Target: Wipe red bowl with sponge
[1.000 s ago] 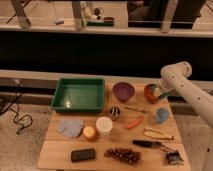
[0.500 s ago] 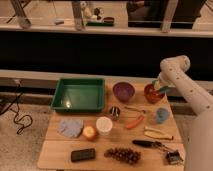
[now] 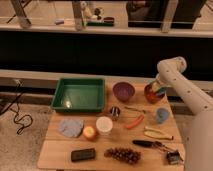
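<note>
The red bowl [image 3: 150,94] stands at the back right of the wooden table [image 3: 55,145], to the right of the purple bowl [image 3: 123,91]. My gripper [image 3: 158,88] reaches down from the white arm [image 3: 176,75] into the bowl's right side. It is shut on the teal sponge [image 3: 159,89], which shows as a small teal patch pressed against the inside of the bowl. The sponge's lower part is hidden by the bowl's rim.
A green tray [image 3: 79,95] sits at the back left. A metal can [image 3: 115,112], a white cup [image 3: 104,124], an orange fruit [image 3: 90,132], a blue-grey cloth [image 3: 71,126], a blue cup [image 3: 161,115], a banana [image 3: 157,133], grapes [image 3: 122,154] and a black device [image 3: 83,154] lie in front.
The arm's upper joint has risen and swung slightly left. The gripper has stayed at the red bowl, shifting a little inside it with the sponge.
</note>
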You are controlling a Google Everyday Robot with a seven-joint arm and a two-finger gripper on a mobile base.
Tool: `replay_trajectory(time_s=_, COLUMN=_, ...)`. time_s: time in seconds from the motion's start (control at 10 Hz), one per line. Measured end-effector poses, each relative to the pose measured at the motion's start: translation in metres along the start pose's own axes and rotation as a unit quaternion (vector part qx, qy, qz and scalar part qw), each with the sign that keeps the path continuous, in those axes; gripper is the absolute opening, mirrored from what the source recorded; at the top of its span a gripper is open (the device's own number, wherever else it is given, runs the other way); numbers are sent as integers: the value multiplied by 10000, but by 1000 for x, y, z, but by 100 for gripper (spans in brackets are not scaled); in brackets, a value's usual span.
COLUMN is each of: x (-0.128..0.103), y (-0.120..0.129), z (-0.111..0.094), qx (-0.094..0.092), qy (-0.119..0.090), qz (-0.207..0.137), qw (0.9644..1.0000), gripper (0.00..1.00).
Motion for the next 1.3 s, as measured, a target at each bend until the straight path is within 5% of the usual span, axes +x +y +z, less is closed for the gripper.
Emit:
replay_trajectory(time_s=0.8, x=33, y=36, z=-22, qx=-379, qy=-117, qz=-715, qw=9966, gripper=0)
replay_trajectory(time_s=1.3, x=21, y=9, z=-20, qx=-153, qy=-59, qz=-384, qw=9991, gripper=0)
